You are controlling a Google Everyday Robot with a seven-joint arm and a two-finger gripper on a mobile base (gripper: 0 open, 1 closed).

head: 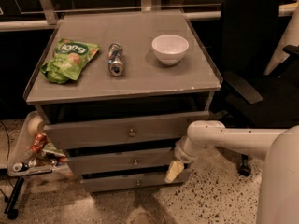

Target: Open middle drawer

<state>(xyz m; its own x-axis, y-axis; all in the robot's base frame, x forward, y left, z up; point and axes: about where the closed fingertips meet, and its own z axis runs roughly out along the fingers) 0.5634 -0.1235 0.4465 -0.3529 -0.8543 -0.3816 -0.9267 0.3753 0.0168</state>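
1. Step in hand, as I read it: get onto the knob of the middle drawer (100, 164). It looks shut and nothing has hold of it yet.
2. The gripper (172, 172) sits at the right end of that drawer front, hanging low toward the top edge of the bottom drawer (112, 183). It is well right of the knob (135, 162). I can't tell how far open it is or whether it holds anything.
3. To do it well:
   - Shift left and slightly up to line up on the knob.
   - Come in square to the panel.
   - Close behind the knob head, not on its tip.
   - Pull straight out along the slide axis, since an angled pull will likely bind the drawer or slip off.
4. The knob is small, round and metal, so probably slick with little grip area. The top drawer (93, 133) has a near-identical one directly above, so check the height before closing.
5. The drawer fronts are flat grey panels with a matte look and dark gaps between them. The middle one is mid-sized, and the top one is tallest and widest.
6. The cabinet top (140, 80) is a smooth grey slab with a raised edge. It holds a crinkly green snack bag (69, 59), a metal can (115, 59) on its side and a glossy white bowl (170, 48).
7. The can may roll if the pull jerks the cabinet, so keep the pull smooth.
8. The arm (233, 139) is a white, rounded shell, and the floor (210, 199) is speckled terrazzo.
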